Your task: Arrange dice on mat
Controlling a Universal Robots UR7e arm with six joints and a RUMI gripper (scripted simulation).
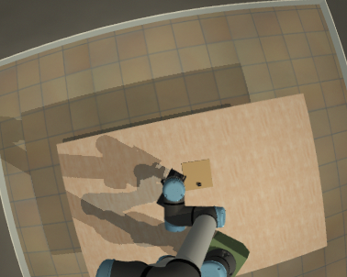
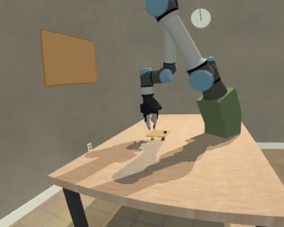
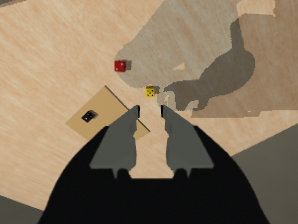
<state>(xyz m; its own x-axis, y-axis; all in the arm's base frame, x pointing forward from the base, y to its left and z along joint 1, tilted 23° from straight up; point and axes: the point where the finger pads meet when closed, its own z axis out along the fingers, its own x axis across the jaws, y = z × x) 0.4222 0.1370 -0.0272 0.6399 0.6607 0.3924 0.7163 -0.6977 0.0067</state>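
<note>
A small tan mat [image 3: 107, 117] lies on the wooden table, and a black die [image 3: 89, 116] sits flat on it. A red die [image 3: 119, 66] and a yellow die [image 3: 150, 92] lie on the bare table just off the mat's edge. My gripper [image 3: 150, 106] hangs above the table, over the mat's corner and close to the yellow die. Its fingers stand close together with nothing between them. In the side view the gripper [image 2: 152, 125] is clearly above the mat [image 2: 158, 133], with the yellow die [image 2: 152, 138] and red die [image 2: 163, 138] in front of it.
The arm's green base block [image 2: 221, 112] stands at the table's right rear. From above, the mat [image 1: 197, 173] lies near the table's middle, and my wrist [image 1: 173, 189] covers the two loose dice. Dark arm shadows fall to the left.
</note>
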